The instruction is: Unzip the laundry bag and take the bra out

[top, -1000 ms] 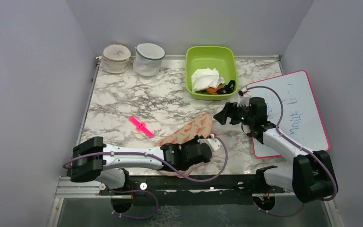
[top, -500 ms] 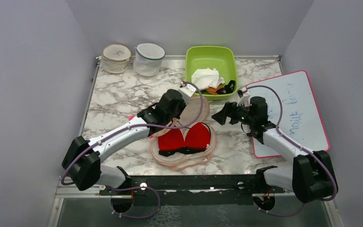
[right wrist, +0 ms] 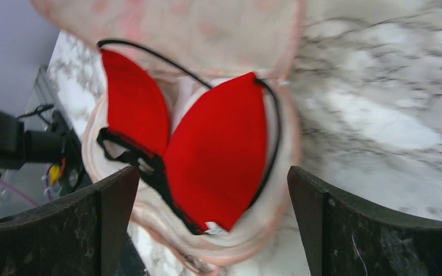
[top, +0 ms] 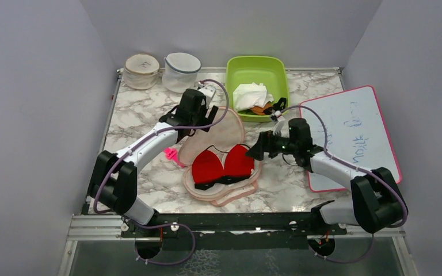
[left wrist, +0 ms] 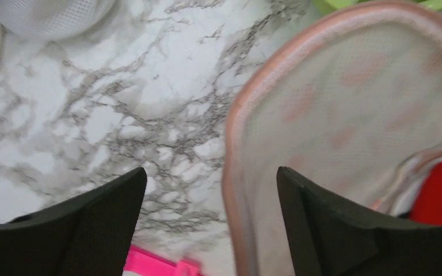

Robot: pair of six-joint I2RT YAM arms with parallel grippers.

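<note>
Just beside the right gripper (top: pixel 253 148), bra (top: pixel 225 167) in unzipped laundry bag (top: pixel 213 135)

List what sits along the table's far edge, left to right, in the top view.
cream round tub → white mesh tub → green bin → whiteboard, reaching back along the right side.

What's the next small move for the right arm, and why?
Probably ease the right hand forward onto the nearer cup of the bra, then close. The laundry bag lies unzipped with its flap folded back, the bra sits exposed inside, and the right hand is open, empty, just beside it.
</note>
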